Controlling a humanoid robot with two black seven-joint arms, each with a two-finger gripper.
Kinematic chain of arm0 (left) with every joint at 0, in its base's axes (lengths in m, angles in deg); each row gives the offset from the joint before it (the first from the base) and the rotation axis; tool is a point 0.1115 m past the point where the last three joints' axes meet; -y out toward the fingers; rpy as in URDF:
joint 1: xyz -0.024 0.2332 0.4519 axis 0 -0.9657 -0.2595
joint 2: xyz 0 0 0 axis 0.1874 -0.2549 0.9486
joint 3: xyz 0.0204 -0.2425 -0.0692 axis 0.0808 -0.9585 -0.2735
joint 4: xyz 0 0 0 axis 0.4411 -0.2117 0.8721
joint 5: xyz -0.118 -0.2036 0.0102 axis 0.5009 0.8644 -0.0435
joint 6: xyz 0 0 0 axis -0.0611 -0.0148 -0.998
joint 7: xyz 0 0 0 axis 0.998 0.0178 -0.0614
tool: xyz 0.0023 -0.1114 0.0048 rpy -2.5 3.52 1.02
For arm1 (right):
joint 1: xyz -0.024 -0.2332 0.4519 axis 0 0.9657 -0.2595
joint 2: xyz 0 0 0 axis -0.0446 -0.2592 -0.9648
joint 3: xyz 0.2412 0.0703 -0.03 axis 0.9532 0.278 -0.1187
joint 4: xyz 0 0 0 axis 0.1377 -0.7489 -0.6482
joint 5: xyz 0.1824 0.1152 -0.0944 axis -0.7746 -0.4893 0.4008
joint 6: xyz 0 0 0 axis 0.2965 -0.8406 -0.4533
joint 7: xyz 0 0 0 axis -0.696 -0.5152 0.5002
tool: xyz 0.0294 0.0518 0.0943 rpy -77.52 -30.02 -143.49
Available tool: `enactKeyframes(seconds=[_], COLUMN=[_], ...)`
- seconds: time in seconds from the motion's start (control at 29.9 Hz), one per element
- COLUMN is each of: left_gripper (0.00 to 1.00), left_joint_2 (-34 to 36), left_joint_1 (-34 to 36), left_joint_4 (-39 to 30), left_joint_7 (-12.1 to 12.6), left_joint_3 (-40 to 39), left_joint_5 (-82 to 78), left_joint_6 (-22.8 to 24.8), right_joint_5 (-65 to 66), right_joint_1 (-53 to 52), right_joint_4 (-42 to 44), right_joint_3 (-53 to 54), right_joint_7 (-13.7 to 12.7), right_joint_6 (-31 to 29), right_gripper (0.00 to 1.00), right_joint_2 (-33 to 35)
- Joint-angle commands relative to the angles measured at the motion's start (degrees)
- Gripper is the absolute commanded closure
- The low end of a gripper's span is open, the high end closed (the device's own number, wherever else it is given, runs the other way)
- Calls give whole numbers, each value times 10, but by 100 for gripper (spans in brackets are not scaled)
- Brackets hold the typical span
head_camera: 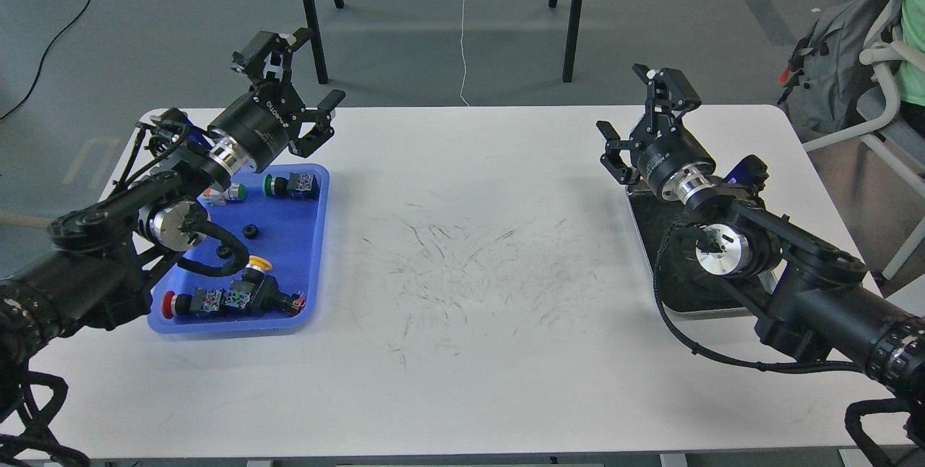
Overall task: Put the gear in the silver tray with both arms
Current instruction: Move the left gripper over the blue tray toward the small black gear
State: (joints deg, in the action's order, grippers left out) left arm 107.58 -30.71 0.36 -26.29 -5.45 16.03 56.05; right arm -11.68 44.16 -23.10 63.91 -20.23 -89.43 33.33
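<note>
At the far left the left arm reaches in over a blue tray; its left pincer hangs above the tray's far edge, fingers spread wide with nothing between them. The blue tray lies on the left part of the white worktop; in it sit a green-capped push-button near the far rim, a second green-capped button partly behind the arm, a small black gear near the middle, another small black ring-shaped piece just beside the arm's cable, a yellow-capped button and a red-capped button along the near rim. The middle of the worktop is bare white, marked all over with thin dark scuffs; behind it stand black legs on the grey floor, and a white cord hangs down to the worktop's far edge. Further right, the right pincer is raised above the far left corner of the silver tray, fingers wide apart and holding nothing. The silver tray lies at the right end of the worktop, a shiny rounded rim around a dark scuffed bottom; the right arm crosses over it and hides most of its inside, so whether anything lies in it cannot be told. Beyond the right edge are a grey backpack and a white chair frame.
</note>
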Motion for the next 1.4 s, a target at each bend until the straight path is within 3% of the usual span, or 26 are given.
enactKeyframes(seconds=[0.0, 0.9, 1.2, 1.37], left_gripper=[0, 0, 0, 0], left_joint_2=[-2, 5, 1, 9], left_joint_1=[0, 2, -4, -2], left_joint_4=[2, -1, -1, -7], left_joint_7=[0, 0, 0, 0], left_joint_3=[3, 3, -71, -73], left_joint_5=[-2, -1, 30, 24], left_joint_6=[-2, -1, -2, 31], right_joint_5=[0, -1, 0, 0], right_joint_1=[2, 6, 6, 6], right_joint_4=[0, -1, -1, -1], right_joint_3=[0, 8, 8, 8], right_joint_7=[0, 0, 0, 0], right_joint_6=[1, 3, 9, 10], right_gripper=[0, 0, 0, 0], right_joint_2=[0, 0, 1, 1])
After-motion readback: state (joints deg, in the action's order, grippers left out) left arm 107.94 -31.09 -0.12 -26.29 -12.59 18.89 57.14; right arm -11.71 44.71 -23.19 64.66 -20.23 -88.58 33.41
